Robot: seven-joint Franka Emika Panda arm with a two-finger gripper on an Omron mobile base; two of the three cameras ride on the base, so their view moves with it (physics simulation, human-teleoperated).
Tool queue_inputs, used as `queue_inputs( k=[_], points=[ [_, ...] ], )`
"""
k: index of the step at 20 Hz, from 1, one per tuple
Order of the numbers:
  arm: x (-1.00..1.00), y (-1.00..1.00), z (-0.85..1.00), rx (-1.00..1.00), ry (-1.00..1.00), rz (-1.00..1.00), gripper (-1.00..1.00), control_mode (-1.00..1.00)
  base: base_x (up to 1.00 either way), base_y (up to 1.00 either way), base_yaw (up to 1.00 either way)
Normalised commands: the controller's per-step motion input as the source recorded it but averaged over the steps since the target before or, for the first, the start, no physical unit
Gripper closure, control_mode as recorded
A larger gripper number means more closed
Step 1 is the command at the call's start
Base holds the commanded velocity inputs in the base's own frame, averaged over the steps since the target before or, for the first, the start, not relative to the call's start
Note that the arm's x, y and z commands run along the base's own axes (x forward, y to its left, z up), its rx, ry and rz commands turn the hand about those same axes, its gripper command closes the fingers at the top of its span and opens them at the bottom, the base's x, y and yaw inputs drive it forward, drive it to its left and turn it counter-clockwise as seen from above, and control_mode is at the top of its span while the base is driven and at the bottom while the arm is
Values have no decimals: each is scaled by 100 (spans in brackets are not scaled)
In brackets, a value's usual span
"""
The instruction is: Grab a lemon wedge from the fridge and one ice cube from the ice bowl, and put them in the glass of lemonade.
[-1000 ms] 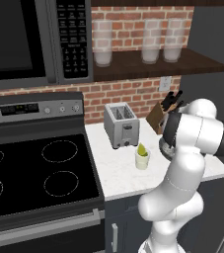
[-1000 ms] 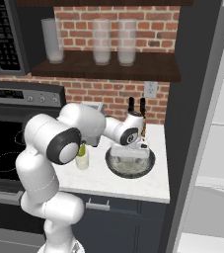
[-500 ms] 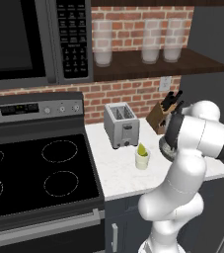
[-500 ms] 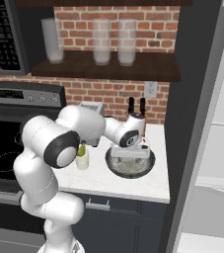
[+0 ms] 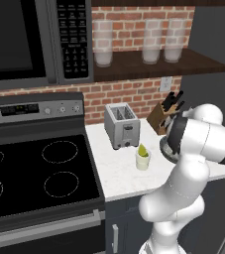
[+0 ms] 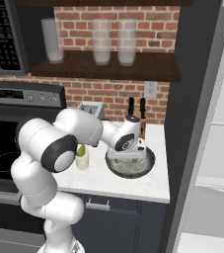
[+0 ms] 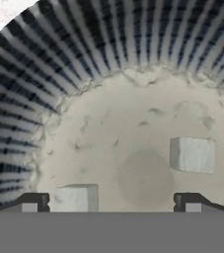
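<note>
Inside ribbed dark ice bowl [image 7: 59, 74]: two whitish cubes [image 7: 192, 154].

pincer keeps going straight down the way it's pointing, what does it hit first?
Probably the whitish floor of the ice bowl. The pincer is open, aimed between two ice cubes, one beside its left fingertip. Depth is unclear.

We see even, soft rendered light, with slight blur in both base views. A round soft shadow lies left of the ice cube [image 7: 192, 154] in the bowl [image 7: 44, 89].
</note>
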Motion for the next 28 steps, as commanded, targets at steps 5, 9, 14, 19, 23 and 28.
queue_inputs(
  k=[5,9,14,19,23,28],
  points=[
    [2,0,-27,-2,2,0,-100,-100,0,0,0],
    [4,0,-35,0,0,0,-100,-100,0,0,0],
    [5,-3,-39,0,0,0,-100,-100,0,0,0],
    [22,-14,-18,0,0,0,-100,-100,0,0,0],
    [25,-15,-6,0,0,0,-100,-100,0,0,0],
    [0,-16,-1,0,0,0,-100,-100,0,0,0]
  ],
)
